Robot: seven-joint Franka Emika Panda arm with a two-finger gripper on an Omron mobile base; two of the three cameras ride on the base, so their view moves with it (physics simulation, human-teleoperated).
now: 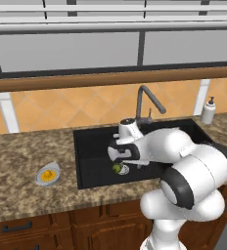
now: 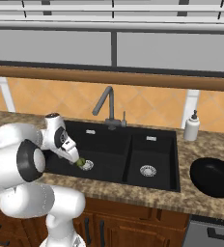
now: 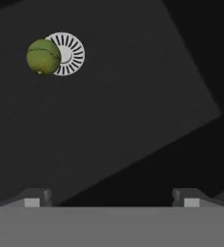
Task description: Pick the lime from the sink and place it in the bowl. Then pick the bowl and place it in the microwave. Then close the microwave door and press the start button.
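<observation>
The lime point(image 3: 43, 57) lies on the floor of the black sink point(image 1: 86, 146), touching the edge of the wide basin's round steel drain point(image 3: 68, 54). In the base views the lime point(image 1: 117, 168) point(image 2: 79, 162) sits just under my hand. My gripper point(image 3: 111, 200) hangs open above the basin floor, off to one side of the lime, with nothing between its fingertips point(image 3: 32, 198). The same gripper point(image 1: 116, 160) point(image 2: 75, 155) reaches down into the wide basin. The bowl point(image 1: 47, 175), small and grey with yellow inside, stands on the counter left of the sink. The microwave and its door are out of view.
A grey angled faucet point(image 1: 147, 100) rises behind the sink. A white soap dispenser point(image 2: 192, 126) stands at the back right. A black pan point(image 2: 213, 177) rests on the counter right of the narrow basin point(image 2: 150, 159). Granite counter point(image 1: 17, 156) surrounds the sink.
</observation>
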